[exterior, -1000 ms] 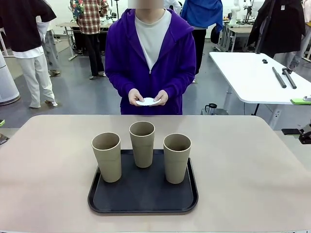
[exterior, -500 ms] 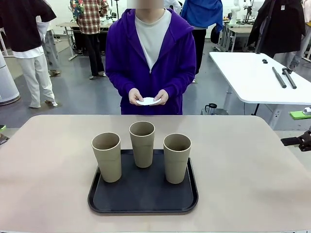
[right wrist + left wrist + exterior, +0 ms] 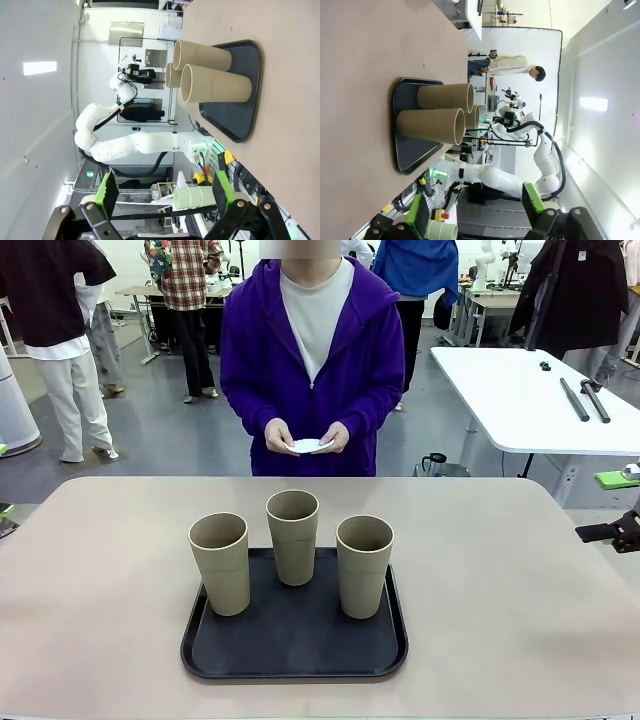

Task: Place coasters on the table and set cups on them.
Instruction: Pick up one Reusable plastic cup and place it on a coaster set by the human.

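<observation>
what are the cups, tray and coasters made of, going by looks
Cups: matte beige, no gloss, opaque; probably plastic or a fibre composite. Tray: black, smooth with a faint sheen; likely plastic. Coasters: thin, white; look like paper, too small to be sure.

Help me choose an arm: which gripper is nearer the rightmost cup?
Right. The right gripper hovers beside the table's edge on that cup's side; the left gripper is across the tray.

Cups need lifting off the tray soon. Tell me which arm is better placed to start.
Right, probably. The right gripper is open at the right edge of the table, nearest the right cup. The coasters are in the person's hands.
</observation>
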`<state>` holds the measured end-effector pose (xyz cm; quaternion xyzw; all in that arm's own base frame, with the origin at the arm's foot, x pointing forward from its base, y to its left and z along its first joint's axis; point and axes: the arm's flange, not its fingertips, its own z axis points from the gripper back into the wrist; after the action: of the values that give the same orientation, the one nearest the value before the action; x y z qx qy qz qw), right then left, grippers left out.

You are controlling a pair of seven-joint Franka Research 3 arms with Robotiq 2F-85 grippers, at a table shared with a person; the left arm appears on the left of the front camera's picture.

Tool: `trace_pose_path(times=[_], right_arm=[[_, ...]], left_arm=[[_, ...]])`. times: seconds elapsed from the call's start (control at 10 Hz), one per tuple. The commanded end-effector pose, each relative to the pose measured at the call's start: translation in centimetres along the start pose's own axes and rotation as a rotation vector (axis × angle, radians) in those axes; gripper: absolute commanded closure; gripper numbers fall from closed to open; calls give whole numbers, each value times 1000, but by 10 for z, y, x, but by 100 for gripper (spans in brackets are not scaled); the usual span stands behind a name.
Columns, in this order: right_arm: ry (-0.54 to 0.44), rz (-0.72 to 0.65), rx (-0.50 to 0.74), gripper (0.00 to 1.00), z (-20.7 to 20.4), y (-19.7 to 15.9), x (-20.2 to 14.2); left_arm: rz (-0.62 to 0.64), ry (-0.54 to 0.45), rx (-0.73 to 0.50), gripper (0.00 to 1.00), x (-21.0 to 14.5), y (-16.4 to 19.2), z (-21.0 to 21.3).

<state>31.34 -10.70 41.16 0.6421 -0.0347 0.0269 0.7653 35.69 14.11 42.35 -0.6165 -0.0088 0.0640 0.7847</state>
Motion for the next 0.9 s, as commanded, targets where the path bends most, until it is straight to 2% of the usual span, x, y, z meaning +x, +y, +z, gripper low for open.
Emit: trace_pose_path(times=[0.0, 0.8], right_arm=[[-5, -5, -4, 0, 1, -1, 0], [-5, -5, -4, 0, 1, -1, 0]], left_arm=[[-4, -8, -22, 0, -2, -2, 1], [-4, -8, -22, 0, -2, -2, 1]])
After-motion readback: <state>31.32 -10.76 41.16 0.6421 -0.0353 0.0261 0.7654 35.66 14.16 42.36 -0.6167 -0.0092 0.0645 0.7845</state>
